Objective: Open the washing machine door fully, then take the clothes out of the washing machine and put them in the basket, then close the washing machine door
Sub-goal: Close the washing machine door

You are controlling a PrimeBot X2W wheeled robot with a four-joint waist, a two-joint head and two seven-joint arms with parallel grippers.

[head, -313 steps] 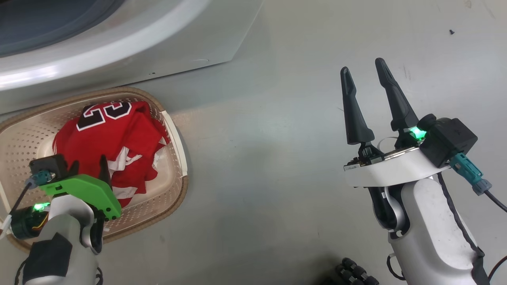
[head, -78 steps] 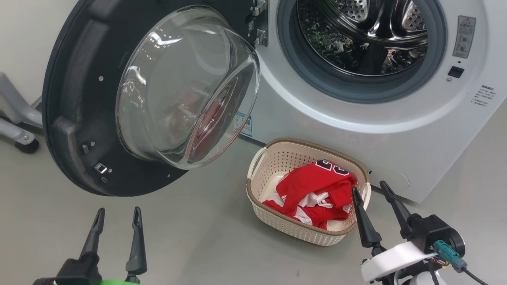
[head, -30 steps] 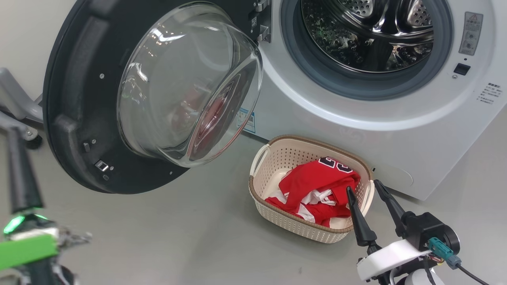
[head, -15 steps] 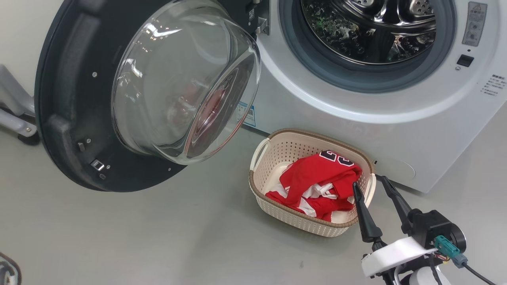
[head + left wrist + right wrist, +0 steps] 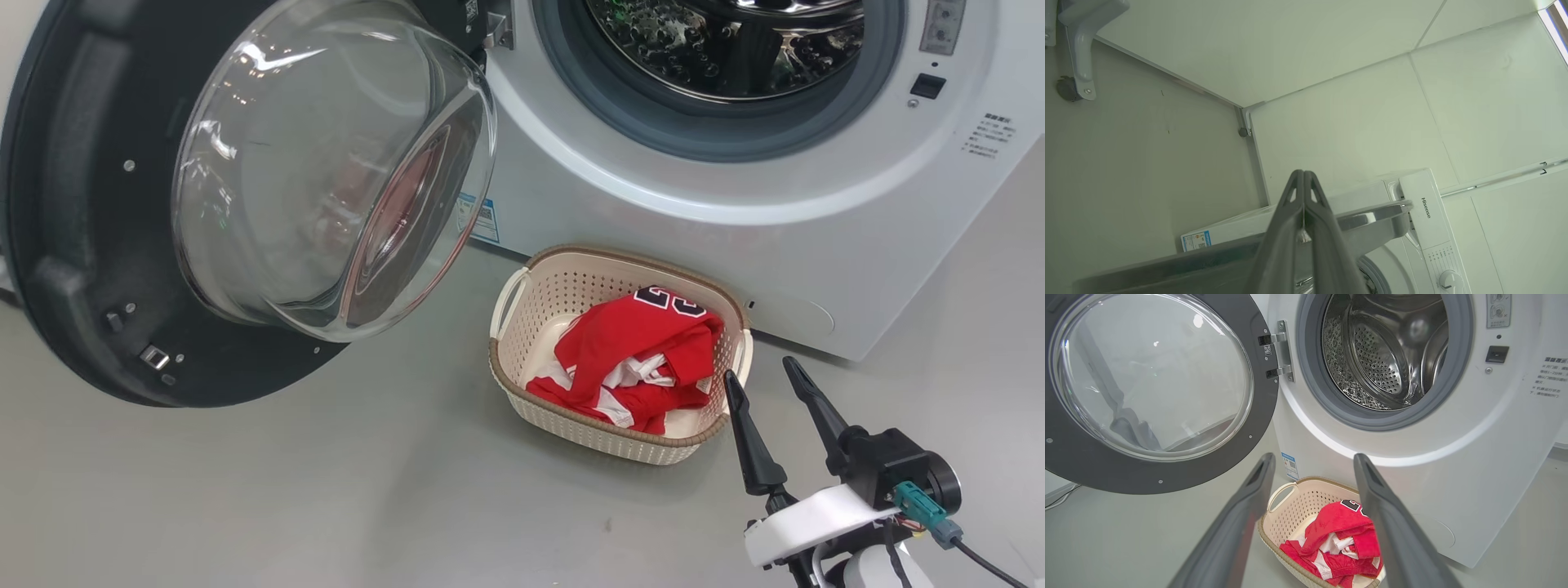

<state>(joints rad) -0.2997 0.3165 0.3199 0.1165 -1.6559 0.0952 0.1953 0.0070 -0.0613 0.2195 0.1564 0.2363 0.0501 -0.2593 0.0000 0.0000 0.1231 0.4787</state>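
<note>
While the red white-trimmed clothes lie in the cream perforated basket, the black-rimmed round glass washing machine door hangs open left of the steel drum, nearer the left gripper, jaws pressed together; right gripper jaws spread, empty.

Left hand pressed closed, white washing machine beyond, pale wall

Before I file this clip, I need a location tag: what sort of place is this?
Probably a laundry corner, perhaps a test room: a white front-loading washing machine with its door swung open, a small basket of red clothes on a bare grey floor, and plain pale wall panels.
</note>
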